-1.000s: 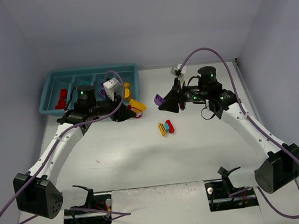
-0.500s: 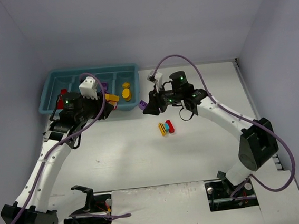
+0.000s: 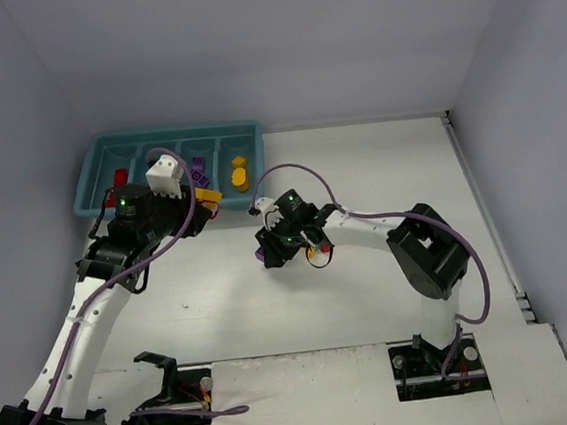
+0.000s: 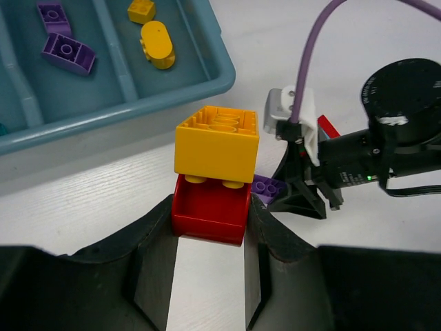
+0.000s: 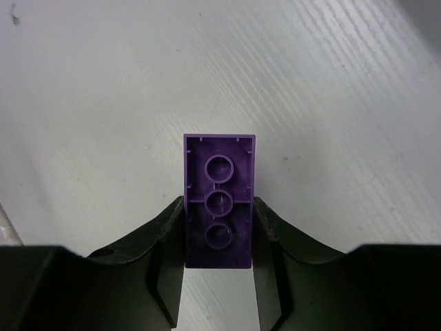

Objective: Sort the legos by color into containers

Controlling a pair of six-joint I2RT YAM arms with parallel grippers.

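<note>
The white surface (image 3: 392, 292) carries a teal tray (image 3: 171, 135) at its far left corner. The left claw (image 4: 209, 214) hangs just off the tray's near rim. It is clamped on a red brick (image 4: 210, 219) with a yellow brick (image 4: 217, 148) stacked on top. The right claw (image 5: 219, 214), near the middle of the surface, grips a purple brick (image 5: 219, 179) over bare surface, its hollow underside facing the wrist camera. In the tray, a red piece (image 3: 119, 178) lies in the leftmost compartment, purple pieces (image 4: 67, 53) in the third and yellow pieces (image 4: 157, 43) in the rightmost.

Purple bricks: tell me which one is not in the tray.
The purple brick clamped in the right gripper, hollow underside facing its camera; the other two lie loose in a tray compartment.
</note>
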